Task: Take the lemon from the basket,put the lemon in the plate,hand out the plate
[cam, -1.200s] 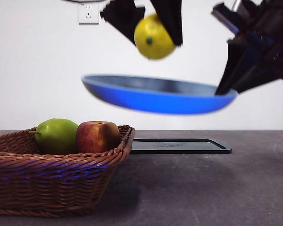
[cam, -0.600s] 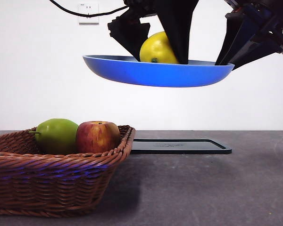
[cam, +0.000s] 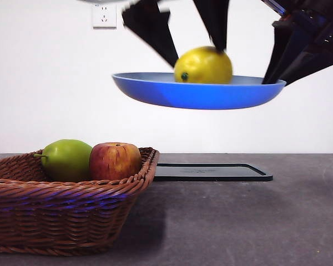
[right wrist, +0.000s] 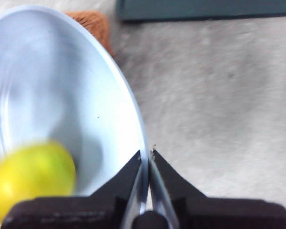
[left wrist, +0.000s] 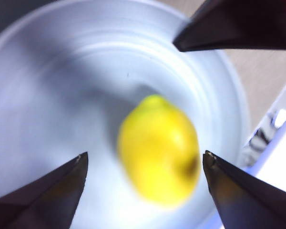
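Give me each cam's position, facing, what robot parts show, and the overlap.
Front: low, table height, looking level at the plate held aloft over the table; both grippers' dark jaws hang from above.
Left wrist: on the left arm, looking down at the lemon lying in the plate; left gripper open astride it.
Right wrist: on the right arm; right gripper clamps the plate's rim.
Shared: all three see lemon and plate.

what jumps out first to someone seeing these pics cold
The blue plate held in mid-air above the table, with the lemon lying in it. The right end effector is shut on the plate's rim, while the left end effector is open around the lemon, jaws apart from it. Below, the basket holds a green fruit and an apple.
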You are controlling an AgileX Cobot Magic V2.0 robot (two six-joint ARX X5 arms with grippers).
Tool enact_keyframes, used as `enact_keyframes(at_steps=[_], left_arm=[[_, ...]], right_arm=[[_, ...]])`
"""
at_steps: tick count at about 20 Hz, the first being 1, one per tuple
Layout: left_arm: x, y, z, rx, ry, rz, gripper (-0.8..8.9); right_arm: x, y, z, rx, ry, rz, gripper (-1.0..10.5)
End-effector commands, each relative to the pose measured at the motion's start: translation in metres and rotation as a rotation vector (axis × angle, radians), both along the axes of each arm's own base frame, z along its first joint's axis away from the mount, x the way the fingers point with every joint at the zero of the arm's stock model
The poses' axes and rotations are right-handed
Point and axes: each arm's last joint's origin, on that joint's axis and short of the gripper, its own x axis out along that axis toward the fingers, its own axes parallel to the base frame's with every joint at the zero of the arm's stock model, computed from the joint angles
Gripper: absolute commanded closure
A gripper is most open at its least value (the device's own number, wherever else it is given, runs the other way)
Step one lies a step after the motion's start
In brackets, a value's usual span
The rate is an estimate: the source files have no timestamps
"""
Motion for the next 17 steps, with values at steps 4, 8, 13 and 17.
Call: enact_keyframes(at_steps=[4, 8, 13, 17], left_arm=[[-0.033, 0.035, 0.058, -0.158, -0.109, 0.002, 3.98], [-0.061, 0.076, 0.092, -0.189, -0.211, 0.045, 3.98], [-0.092, 0.126, 0.112, -0.093, -0.357, 0.193, 3.99], [-0.111, 0.153, 0.119, -0.087, -0.368, 0.23, 3.99]], right_arm=[[0.029, -0.012, -0.006, -0.013, 0.03, -0.06, 9.4], [0.07, -0.022, -0.008, -0.034, 0.089, -0.101, 9.4], [0.13, -0.023, 0.003, -0.044, 0.095, -0.123, 9.4], [0.18, -0.018, -0.001, -0.029, 0.078, -0.146, 9.4]])
